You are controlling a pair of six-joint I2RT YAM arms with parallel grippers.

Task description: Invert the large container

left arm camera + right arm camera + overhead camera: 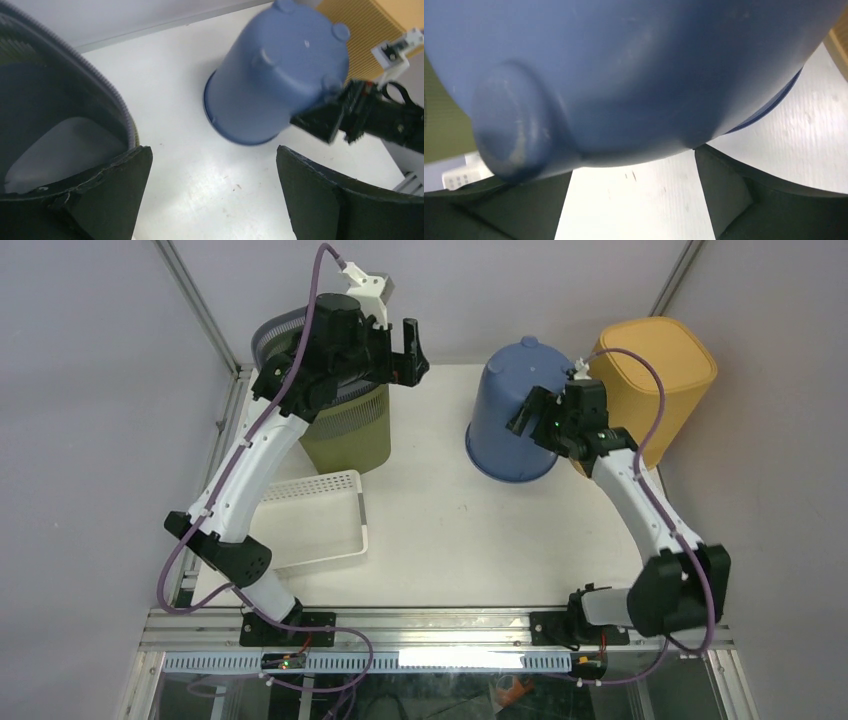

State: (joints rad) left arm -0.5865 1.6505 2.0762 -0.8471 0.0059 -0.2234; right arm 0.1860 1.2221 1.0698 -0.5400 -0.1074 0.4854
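Observation:
The blue bucket (508, 415) is at the back centre-right of the table, its mouth down and its footed base up. It also shows in the left wrist view (277, 70) and fills the top of the right wrist view (634, 65). My right gripper (527, 412) is open against the bucket's right side, near the base. Its fingers (724, 185) lie just under the wall without clamping it. My left gripper (413, 352) is open and empty, raised beside the olive bin's rim, left of the bucket.
An olive-green bin with a grey ribbed rim (350, 435) stands at the back left, under my left wrist. A yellow bin (662, 365) stands at the back right, behind my right arm. A white perforated tray (320, 520) lies front left.

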